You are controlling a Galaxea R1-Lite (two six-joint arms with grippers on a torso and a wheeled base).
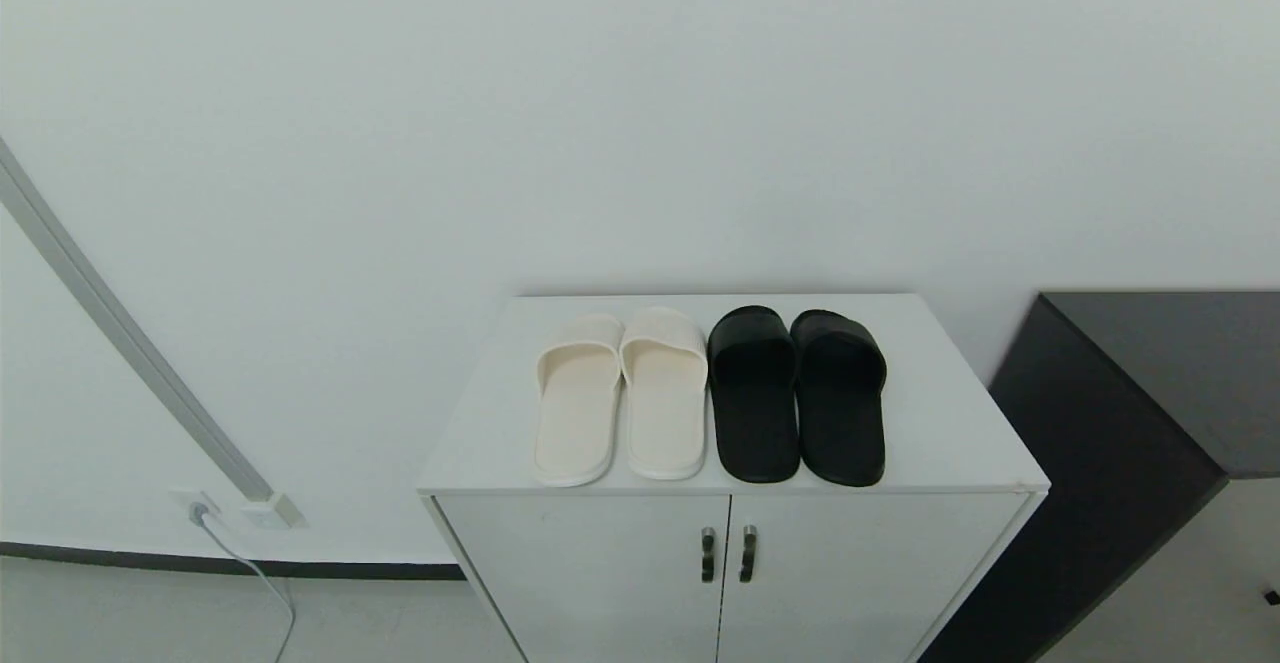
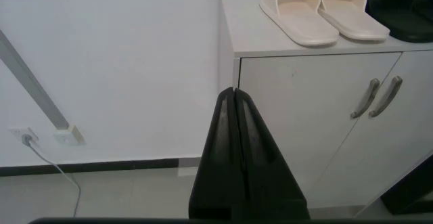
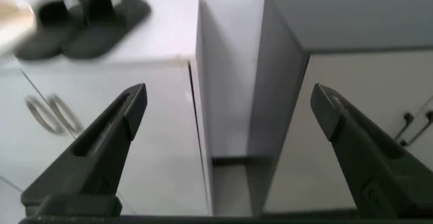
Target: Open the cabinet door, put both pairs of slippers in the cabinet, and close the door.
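Observation:
A white cabinet (image 1: 560, 563) stands against the wall with both doors closed and two metal handles (image 1: 726, 554) at the middle seam. On its top lie a cream pair of slippers (image 1: 620, 398) and, to their right, a black pair of slippers (image 1: 798, 395), toes toward the wall. My left gripper (image 2: 234, 92) is shut with nothing in it, off the cabinet's left front, slightly higher than its top. My right gripper (image 3: 229, 99) is open and empty, off the cabinet's right front corner (image 3: 193, 65), with the black slippers (image 3: 81, 21) farther off.
A dark cabinet (image 1: 1130, 443) stands close on the right of the white one, with a narrow gap (image 3: 226, 136) between them. A wall socket with a white cable (image 1: 215, 523) sits low on the left wall, below a slanted grey conduit (image 1: 120, 333).

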